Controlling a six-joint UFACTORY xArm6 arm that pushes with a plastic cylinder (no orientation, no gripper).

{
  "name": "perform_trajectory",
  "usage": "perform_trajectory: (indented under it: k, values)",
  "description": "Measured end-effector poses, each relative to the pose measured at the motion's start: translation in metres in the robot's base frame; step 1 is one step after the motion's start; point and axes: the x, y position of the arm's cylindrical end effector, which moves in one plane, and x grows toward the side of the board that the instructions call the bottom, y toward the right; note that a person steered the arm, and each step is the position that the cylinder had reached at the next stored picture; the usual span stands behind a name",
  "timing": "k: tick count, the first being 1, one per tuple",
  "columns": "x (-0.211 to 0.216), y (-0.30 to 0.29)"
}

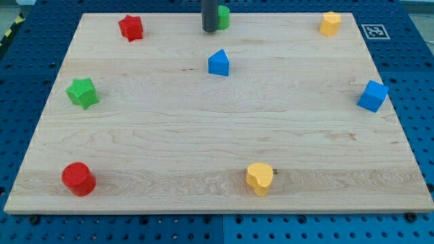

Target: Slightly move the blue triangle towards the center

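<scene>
Near edge: red cylinder [79,179] bottom left, yellow heart [260,179] bottom mid. Mid: green star [83,92] left, blue cube [373,95] right. Blue triangle [218,63] sits above centre. Far: red star [131,28], yellow block [330,24], green block [222,16] partly behind rod. My tip [209,30] is just beyond triangle, apart – prob lined up to push it toward view's bottom, i.e. centre. No gripper, just a rod, holding nothing
</scene>
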Motion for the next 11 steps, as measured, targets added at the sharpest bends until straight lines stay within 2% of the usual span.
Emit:
perform_trajectory:
  k: [1, 2, 3, 5, 8, 11]
  values:
    - [0.000, 0.000]
    - [0.015, 0.000]
    - [0.049, 0.000]
    - [0.070, 0.019]
    - [0.091, 0.019]
    - [0.091, 0.019]
